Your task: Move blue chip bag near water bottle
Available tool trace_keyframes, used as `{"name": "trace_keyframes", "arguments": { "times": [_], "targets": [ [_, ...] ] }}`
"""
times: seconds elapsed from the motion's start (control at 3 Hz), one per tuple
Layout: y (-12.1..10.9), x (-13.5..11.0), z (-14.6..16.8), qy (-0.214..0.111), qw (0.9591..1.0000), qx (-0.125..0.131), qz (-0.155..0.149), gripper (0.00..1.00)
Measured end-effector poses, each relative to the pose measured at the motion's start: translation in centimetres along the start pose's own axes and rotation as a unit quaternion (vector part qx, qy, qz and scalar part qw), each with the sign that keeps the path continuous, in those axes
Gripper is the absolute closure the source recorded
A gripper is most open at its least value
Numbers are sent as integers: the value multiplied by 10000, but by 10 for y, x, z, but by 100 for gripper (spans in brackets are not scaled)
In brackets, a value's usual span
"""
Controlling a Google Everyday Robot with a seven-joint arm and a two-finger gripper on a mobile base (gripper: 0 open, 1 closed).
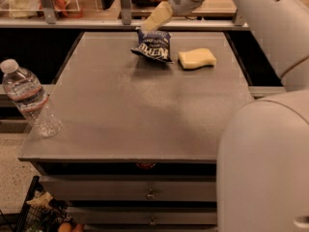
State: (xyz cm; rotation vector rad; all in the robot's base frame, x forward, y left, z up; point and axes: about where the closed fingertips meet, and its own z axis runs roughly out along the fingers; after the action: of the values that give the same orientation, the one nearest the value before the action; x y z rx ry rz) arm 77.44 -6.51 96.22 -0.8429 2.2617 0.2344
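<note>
Blue chip bag [153, 46], a small crinkly dark navy snack packet with white block lettering, sits at the far middle of the flat grey tabletop [145, 110], directly below the gripper [148, 25] and tipped up so its printed face shows. The cream-coloured gripper slants down and to the left from a white wrist, its tip meeting the bag's upper left edge; whether it is spread or pinching the bag cannot be told. The white arm reaches in from the upper right, and a large rounded white part of the robot's body [263, 168] fills the lower right corner. A pale yellow, softly curved sponge [197, 58] lies flat just right of the bag, below and right of the gripper, apart from both. A clear ribbed plastic water bottle [30, 99] with a white cap and a white-and-red label stands leaning at the table's near left edge, well apart from the gripper, with bare tabletop between them. Beneath the table are shut drawers [150, 191], and a dark wire basket [26, 209] at lower left holds items too unclear to name.
</note>
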Motion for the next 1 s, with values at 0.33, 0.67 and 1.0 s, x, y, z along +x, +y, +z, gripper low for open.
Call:
{"name": "trace_keyframes", "arguments": {
  "times": [0.33,0.67,1.0],
  "targets": [
    [12,-12,36,-110,9994,-126,313,0],
    [27,-14,74,-78,9981,-291,535,0],
    [42,-13,104,30,9970,-471,612,0]
  ]
}}
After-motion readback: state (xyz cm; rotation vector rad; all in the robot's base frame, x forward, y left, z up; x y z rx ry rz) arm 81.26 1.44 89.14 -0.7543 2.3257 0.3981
